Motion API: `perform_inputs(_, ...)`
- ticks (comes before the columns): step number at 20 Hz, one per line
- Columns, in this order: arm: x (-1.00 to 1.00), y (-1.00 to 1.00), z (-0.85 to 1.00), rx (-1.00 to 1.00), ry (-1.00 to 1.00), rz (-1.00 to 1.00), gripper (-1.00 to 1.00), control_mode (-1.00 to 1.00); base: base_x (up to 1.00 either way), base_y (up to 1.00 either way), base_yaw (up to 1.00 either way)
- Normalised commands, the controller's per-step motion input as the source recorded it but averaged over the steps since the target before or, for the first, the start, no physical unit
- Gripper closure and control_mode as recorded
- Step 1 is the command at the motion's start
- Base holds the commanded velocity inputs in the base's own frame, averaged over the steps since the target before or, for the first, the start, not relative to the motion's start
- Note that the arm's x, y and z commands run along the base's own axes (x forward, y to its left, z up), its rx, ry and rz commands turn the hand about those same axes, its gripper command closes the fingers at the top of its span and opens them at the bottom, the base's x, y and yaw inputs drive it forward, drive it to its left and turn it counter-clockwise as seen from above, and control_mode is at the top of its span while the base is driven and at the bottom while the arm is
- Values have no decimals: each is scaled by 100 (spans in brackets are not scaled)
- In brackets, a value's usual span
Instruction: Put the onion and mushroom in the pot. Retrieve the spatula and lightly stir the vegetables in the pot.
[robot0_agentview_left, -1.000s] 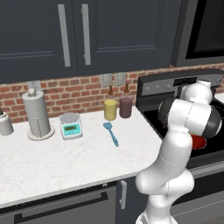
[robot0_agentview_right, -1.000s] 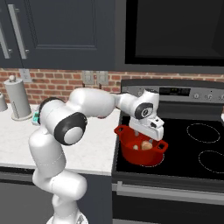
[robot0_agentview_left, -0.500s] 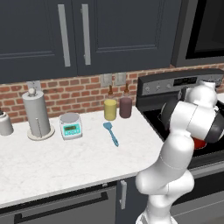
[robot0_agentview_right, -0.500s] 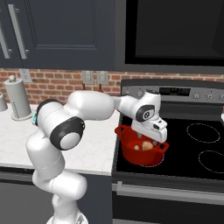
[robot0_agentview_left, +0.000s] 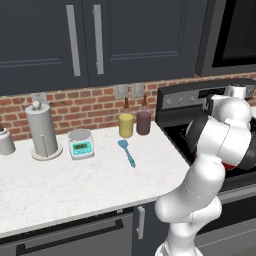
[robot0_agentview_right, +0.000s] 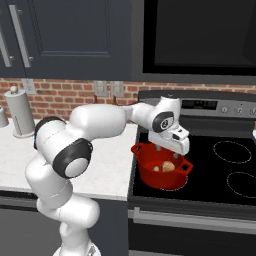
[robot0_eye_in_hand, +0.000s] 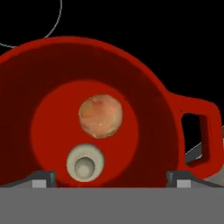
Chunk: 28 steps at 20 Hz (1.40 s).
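1. Hand (robot0_agentview_right: 169, 150) over the pot (robot0_agentview_right: 150, 172), fingers spread wide, holding nothing.
2. Onion (robot0_eye_in_hand: 100, 116) and mushroom (robot0_eye_in_hand: 85, 163) lie side by side on the pot floor.
3. Pot on the stove's (robot0_agentview_right: 220, 185) near left corner.
4. Spatula (robot0_agentview_left: 127, 152) flat on the counter (robot0_agentview_left: 60, 185), near two jars (robot0_agentview_left: 135, 123).

No text, label, brand or number can be read. A pale display is carried by the small kitchen scale (robot0_agentview_left: 81, 145) on the counter (robot0_agentview_left: 75, 185), but its marks are too blurred to be made out (the same holds for the stove's control panel (robot0_agentview_right: 215, 106), where only round knobs, a grey panel and a black display are seen).
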Motion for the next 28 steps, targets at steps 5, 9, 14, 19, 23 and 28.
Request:
perform_inputs(5,-33,92,31,-2,-22,0,-100,-100,0,0,0)
perform_inputs(9,-37,91,65,0,-14,0,-100,-100,0,0,0)
perform_inputs(14,-40,99,52,0,-2,3,-100,-100,0,0,0)
perform_inputs(19,-18,100,5,0,0,15,-100,-100,0,0,0)
perform_inputs(23,-1,100,-3,-1,0,21,-100,-100,0,0,0)
perform_inputs(28,3,100,-26,-5,1,29,-100,-100,0,0,0)
